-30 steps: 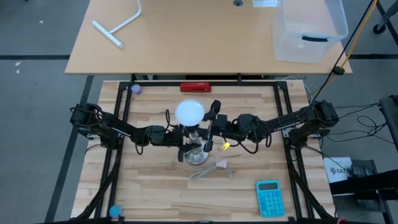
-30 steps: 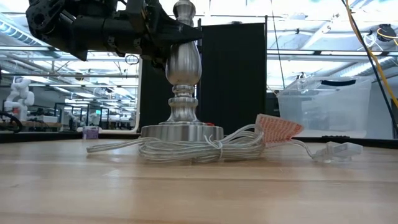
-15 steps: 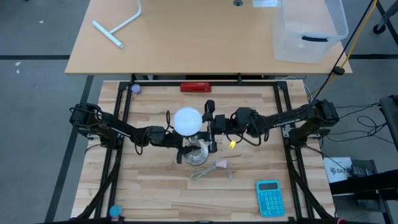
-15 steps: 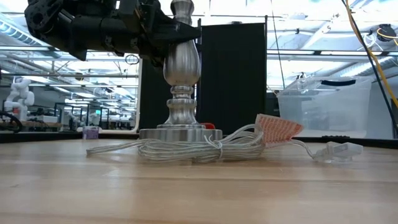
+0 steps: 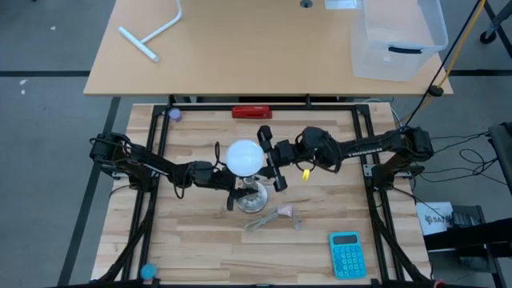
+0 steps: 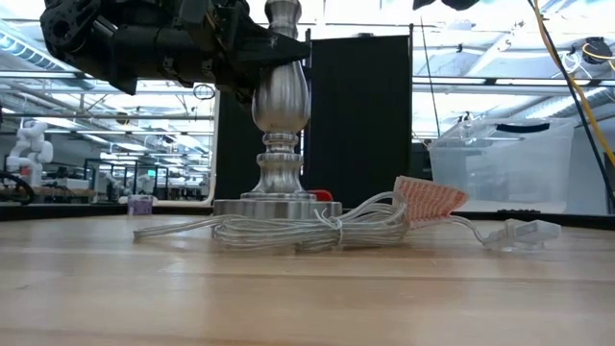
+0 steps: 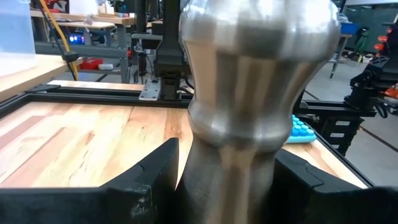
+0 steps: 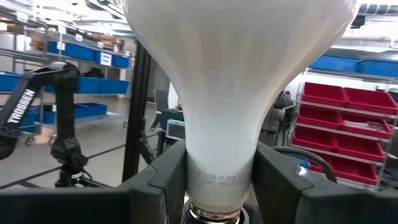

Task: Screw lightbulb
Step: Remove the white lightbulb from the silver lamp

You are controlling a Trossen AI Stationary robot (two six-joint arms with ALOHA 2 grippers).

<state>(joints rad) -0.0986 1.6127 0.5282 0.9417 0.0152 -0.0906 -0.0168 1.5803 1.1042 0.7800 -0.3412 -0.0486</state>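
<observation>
The white lightbulb (image 5: 244,157) shows from above as a round dome over the silver lamp stand (image 6: 282,106), whose round foot (image 5: 253,200) rests on the table. My right gripper (image 5: 271,158) is shut on the bulb. My left gripper (image 5: 240,186) is shut on the stand's stem. The bulb's screw base and the stand's top are hidden under the dome in the high view and lie above the low view's edge. The stand's white cord (image 6: 298,229) lies coiled by the foot, next to a clear-pink piece (image 6: 430,199). My left gripper pinches the stand's stem just under its bulge (image 7: 231,163) between its two fingers (image 7: 155,177). It comes level from the table's left, fingers across the stem. The stand is upright, its foot on the table. My right gripper pinches the bulb's narrow neck (image 8: 221,171), just above the silvery base, between its two fingers (image 8: 166,177). It comes about level from the table's right, fingers across the neck. The bulb is upright, dome up, lifted clear of the table above the stand.
A turquoise calculator (image 5: 346,254) lies at the near right. A red bar (image 5: 252,112) lies at the far edge. A small purple thing (image 5: 174,114) sits at the far left corner. Beyond the frame stands a second table with a clear bin (image 5: 398,36).
My right gripper has carried the bulb a little toward the near edge, over the stand, and has turned somewhat about while its wrist drew toward the far edge. The bulb stays upright. My left gripper has kept its hold on the stand.
</observation>
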